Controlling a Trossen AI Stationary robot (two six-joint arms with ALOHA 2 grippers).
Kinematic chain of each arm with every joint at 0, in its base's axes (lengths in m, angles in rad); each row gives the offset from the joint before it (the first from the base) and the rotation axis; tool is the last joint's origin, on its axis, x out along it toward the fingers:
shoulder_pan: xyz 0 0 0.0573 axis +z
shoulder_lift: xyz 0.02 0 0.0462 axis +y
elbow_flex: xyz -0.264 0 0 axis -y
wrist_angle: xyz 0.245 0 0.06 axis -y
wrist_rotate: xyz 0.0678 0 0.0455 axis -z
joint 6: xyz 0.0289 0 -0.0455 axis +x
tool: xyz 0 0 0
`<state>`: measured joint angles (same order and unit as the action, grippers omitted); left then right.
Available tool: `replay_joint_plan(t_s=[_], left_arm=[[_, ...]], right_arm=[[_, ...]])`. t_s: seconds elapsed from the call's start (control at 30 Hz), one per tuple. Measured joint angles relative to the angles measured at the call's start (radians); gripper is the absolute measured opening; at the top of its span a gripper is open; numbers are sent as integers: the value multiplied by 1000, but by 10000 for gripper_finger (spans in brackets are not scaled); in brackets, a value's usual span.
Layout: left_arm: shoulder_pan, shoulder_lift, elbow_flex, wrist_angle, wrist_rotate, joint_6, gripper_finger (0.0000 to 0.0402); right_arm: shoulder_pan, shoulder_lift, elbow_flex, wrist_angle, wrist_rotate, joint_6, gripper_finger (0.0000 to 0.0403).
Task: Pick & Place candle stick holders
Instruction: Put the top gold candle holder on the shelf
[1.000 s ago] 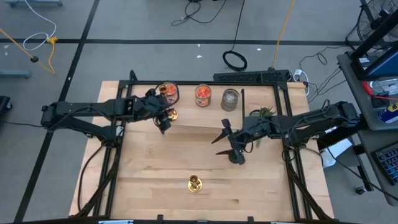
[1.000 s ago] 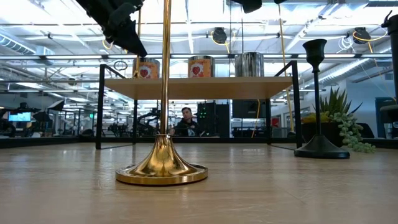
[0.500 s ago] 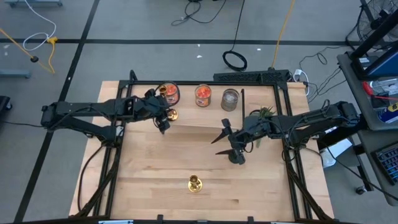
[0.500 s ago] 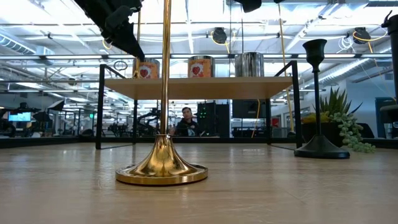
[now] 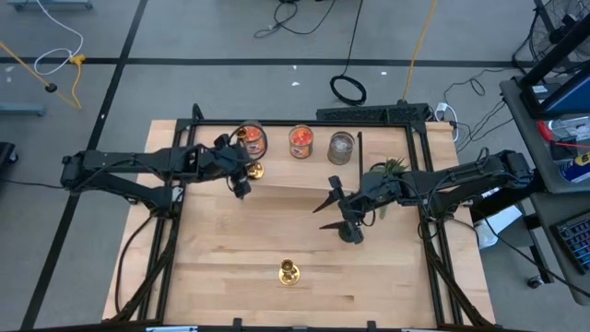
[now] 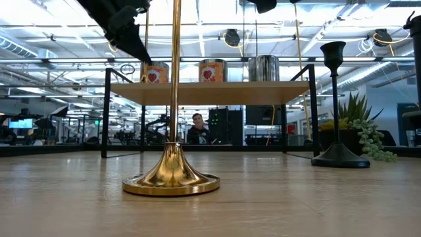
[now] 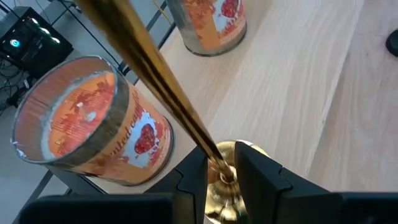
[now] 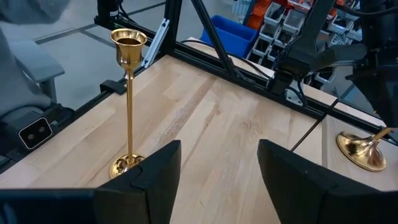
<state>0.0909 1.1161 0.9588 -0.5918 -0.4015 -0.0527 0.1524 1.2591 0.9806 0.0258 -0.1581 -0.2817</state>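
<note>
Wooden table (image 5: 230, 249) with candle holders (image 5: 289, 272)

Both arms are matte black, built of slim tubular links with chunkier joint housings. The left gripper (image 7: 221, 180) has flat, angular black fingers; the right gripper (image 8: 217, 168) has the same tapering ones, equally dark.

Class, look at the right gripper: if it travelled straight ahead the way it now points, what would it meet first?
Probably the gold candle stick holder standing alone on the table. The right gripper is open, bare wood ahead of it; the holder stands slightly off its centre line, so it might pass beside it.
</note>
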Motion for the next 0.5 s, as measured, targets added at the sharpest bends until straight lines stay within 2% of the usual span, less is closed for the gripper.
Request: replay_joint_plan(t_s=[0.5], left_arm=[[-33, -13, 0, -60, -1, -14, 85]], right_arm=[[0, 0, 0, 0, 0, 0, 212]])
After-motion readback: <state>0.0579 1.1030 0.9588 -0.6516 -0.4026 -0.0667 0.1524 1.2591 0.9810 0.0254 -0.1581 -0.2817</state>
